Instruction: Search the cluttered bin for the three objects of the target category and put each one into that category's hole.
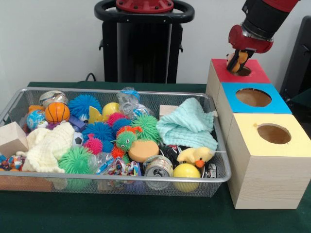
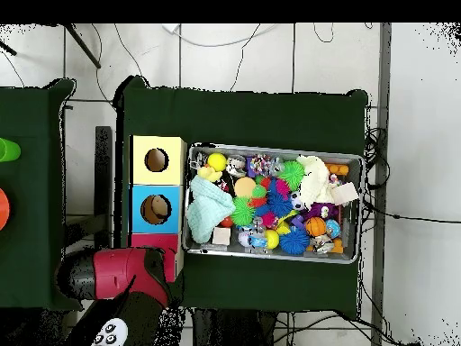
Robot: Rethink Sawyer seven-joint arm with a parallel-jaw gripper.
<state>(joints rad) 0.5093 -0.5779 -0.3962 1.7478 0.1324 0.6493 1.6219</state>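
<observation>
Gripper is clamping a small yellow toy over the hole; likely light, squashy, best pinched mid-body.

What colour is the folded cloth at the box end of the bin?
Pale mint green. The cloth shows best in the front view, lying in the bin corner nearest the boxes.

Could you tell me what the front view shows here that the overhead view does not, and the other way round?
Only the front view shows the gripper over the hole of the red box, with something yellow and black between its fingers; overhead, the arm covers that box. Only the overhead view shows the tiled floor and a second table. Both show the bin, the blue box and the yellow box.
</observation>
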